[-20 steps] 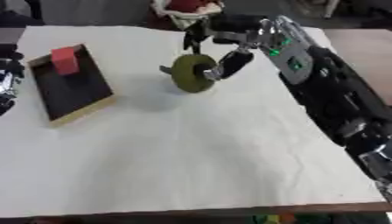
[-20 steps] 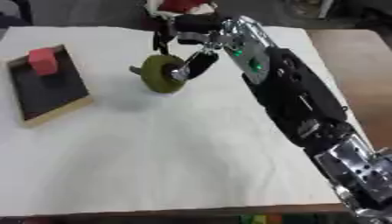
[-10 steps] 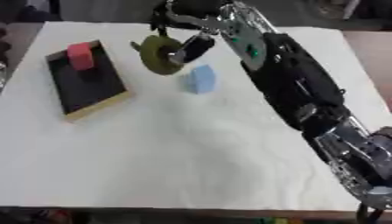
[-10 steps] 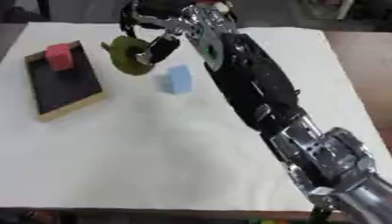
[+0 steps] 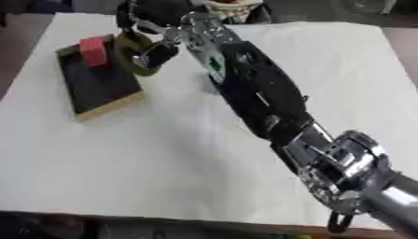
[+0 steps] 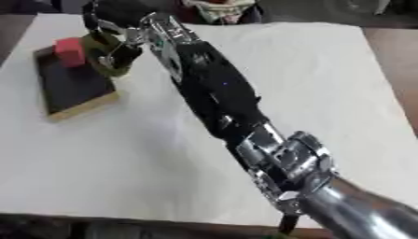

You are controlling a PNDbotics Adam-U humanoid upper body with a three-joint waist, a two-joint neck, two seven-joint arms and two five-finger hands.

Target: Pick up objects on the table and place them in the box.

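My right arm (image 5: 269,107) cuts diagonally across both views, lower right to upper left, and blocks a long strip of the white cloth (image 5: 163,158) behind it. Can't say what's under it. My right hand (image 5: 151,39) is blurry at the top left; its fingers are curled round a round olive-green fruit with a stalk, prob a toy. Exact finger placement is hard to read, dark fingers merge w/ the dark patch on the fruit. The fruit sits over the right edge of the box (image 5: 98,81), near its far end; can't tell if it touches the box or hangs just above.

Box: shallow tray, black inside, pale wood rim, lying askew at the left of the cloth. Its far right corner is hidden by the fruit and hand.

In the box: 1 red block (image 5: 92,50) at the far end, just left of the fruit, upright. Touching the fruit or not: can't tell.

Top edge, beyond the cloth: something red and white (image 5: 228,5), cut off by the frame, can't identify.

Count: 1 box, 1 red block, 1 green fruit, 1 arm in view. Left hand isn't in either view.
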